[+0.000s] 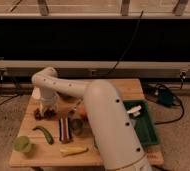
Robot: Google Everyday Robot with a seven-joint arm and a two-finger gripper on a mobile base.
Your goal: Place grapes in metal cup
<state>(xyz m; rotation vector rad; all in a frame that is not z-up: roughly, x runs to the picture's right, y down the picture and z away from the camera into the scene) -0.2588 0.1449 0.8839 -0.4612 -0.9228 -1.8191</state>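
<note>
The grapes, a small dark reddish bunch, lie on the wooden table near its left edge. My gripper points down right over the bunch, at or just above it. The arm runs from the lower right across the table to that spot. The metal cup stands near the table's middle, to the right of the grapes and just below the orange-red fruit. The arm partly hides that fruit.
A green pepper, a red striped packet, a green round item and a yellow banana lie along the front. A white tub is at back left. A green tray sits at the right.
</note>
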